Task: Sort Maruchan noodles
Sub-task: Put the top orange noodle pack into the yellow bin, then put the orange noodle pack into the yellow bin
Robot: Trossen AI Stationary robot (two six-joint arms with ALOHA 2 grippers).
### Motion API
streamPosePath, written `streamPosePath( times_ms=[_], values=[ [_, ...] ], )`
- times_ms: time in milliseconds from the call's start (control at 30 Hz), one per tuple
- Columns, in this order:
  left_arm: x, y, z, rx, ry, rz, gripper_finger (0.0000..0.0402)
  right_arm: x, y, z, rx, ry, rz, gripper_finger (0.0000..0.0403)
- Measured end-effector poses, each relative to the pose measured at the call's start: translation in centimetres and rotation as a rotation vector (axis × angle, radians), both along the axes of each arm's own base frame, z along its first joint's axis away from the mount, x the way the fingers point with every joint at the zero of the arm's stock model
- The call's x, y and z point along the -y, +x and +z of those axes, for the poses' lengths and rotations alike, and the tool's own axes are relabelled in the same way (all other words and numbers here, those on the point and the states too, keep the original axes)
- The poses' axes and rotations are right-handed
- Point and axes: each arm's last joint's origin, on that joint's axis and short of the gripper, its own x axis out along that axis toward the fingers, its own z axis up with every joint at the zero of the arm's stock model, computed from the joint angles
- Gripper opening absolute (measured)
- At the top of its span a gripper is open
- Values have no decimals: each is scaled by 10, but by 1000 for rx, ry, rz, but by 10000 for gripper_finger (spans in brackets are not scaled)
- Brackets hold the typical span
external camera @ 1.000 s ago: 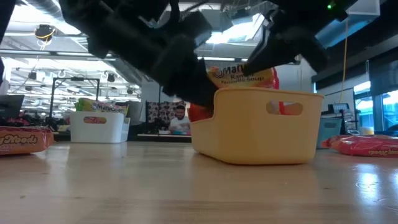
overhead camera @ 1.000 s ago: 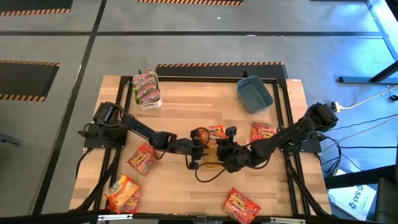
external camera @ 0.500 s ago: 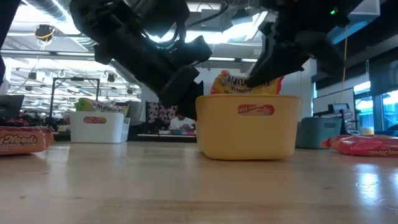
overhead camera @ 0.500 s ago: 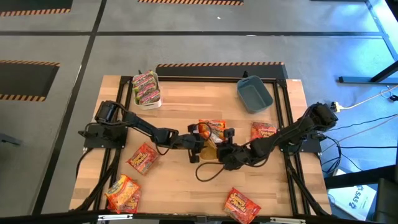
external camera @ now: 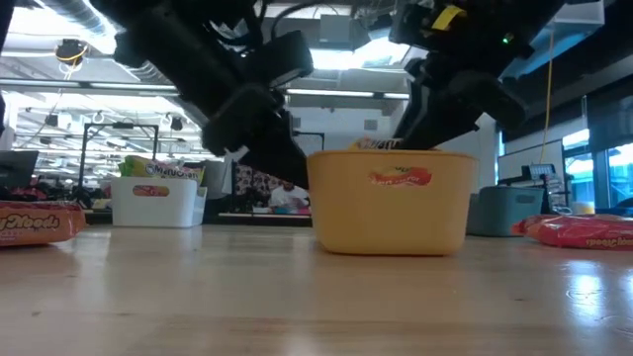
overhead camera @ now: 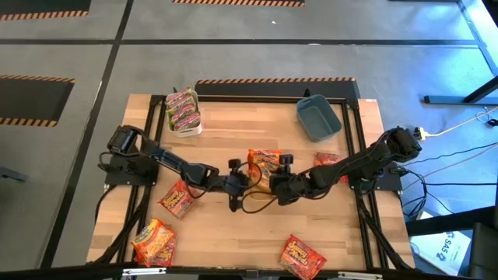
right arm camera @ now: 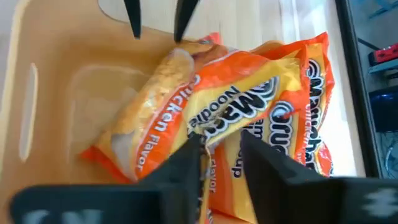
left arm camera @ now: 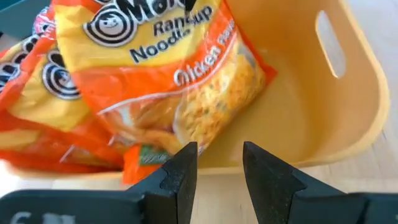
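A yellow bin [overhead camera: 261,185] [external camera: 391,203] stands at the table's middle. It holds orange-yellow Maruchan packets [left arm camera: 155,81] [right arm camera: 236,124]; the top one lies slanted across another. My right gripper [right arm camera: 221,165] hangs over the bin, open, its fingers either side of the top packet's edge. My left gripper [left arm camera: 219,168] is open at the bin's left rim, apart from the packets. Green-pink packets [overhead camera: 184,110] fill a white bin [external camera: 156,201]. My right gripper points down into the yellow bin, over the top packet's edge [right arm camera: 208,134]. Whether its fingers [right arm camera: 186,171] touch that edge, I cannot tell. The packet rests in the bin on another packet.
A blue bin [overhead camera: 317,118] sits at the far right. Red packets lie on the wood at the right [overhead camera: 329,161], left of centre [overhead camera: 177,198], near left [overhead camera: 153,241] and the near edge [overhead camera: 302,257]. Bare wood shows between the bins.
My right gripper came down and toward the far edge, bringing the orange-yellow packet from upright above the rim down into the yellow bin. The bin turned about, from its long side to its end facing the low camera. My left gripper drew back toward the left.
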Motion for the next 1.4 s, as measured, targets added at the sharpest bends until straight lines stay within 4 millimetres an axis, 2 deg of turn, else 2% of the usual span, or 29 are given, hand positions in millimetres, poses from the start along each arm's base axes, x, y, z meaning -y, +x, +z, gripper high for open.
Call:
streamPosePath(
  times_ms=[200, 367, 533, 667, 800, 933, 1133, 1267, 1400],
  values=[
    [8, -7, 10, 8, 16, 0, 123, 0, 0, 6, -29, -15, -12, 188],
    [7, -5, 11, 33, 3, 6, 123, -1, 1, 19, -51, -1, -47, 217],
    [9, -4, 9, 29, -24, -9, 123, -7, -4, 21, -83, 52, -73, 220],
    [12, -1, 12, 70, -71, -52, 126, -20, -14, 20, -89, -1, -80, 220],
    [12, 1, 15, 103, -68, -66, 152, -32, -25, 24, -62, -71, -75, 221],
    [8, 3, 16, 118, -90, -47, 180, -38, -36, 30, -24, -51, -44, 221],
    [11, -3, 22, 93, -113, -56, 182, -24, -67, 21, 44, 7, -68, 221],
    [12, -21, 44, 64, -146, -38, 181, -10, -90, 17, 159, 100, -93, 221],
    [14, -46, 69, 19, -204, -1, 181, -3, -105, 16, 287, 255, -61, 221]
  ],
)
